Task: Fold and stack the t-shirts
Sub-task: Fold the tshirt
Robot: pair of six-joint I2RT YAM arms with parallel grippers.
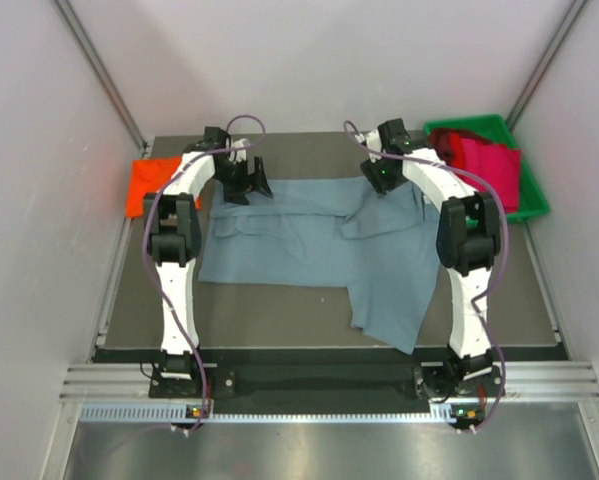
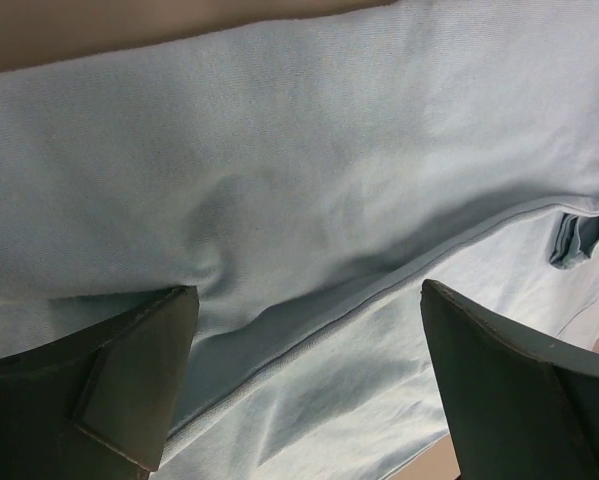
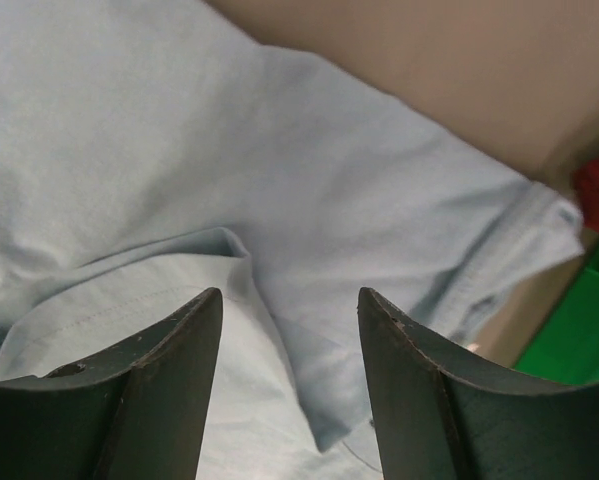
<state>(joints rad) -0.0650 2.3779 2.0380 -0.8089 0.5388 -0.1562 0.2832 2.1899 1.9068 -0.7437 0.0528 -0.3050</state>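
Observation:
A large slate blue-grey t-shirt (image 1: pixel 319 240) lies spread and partly folded across the dark table. My left gripper (image 1: pixel 247 185) hovers over the shirt's far left edge. In the left wrist view the left gripper (image 2: pixel 309 290) is wide open above a hem seam (image 2: pixel 379 280), holding nothing. My right gripper (image 1: pixel 379 180) stands over the far right part of the shirt. In the right wrist view the right gripper (image 3: pixel 290 292) is open above a folded cloth edge (image 3: pixel 229 245). An orange-red t-shirt (image 1: pixel 149 185) lies folded at the far left. Crimson t-shirts (image 1: pixel 484 160) sit in the bin.
A green plastic bin (image 1: pixel 529 200) stands at the table's far right corner, and the green plastic bin (image 3: pixel 579 340) also shows at the right of the right wrist view. White walls close in the table on three sides. The shirt's lower right part reaches the near table edge (image 1: pixel 329 348).

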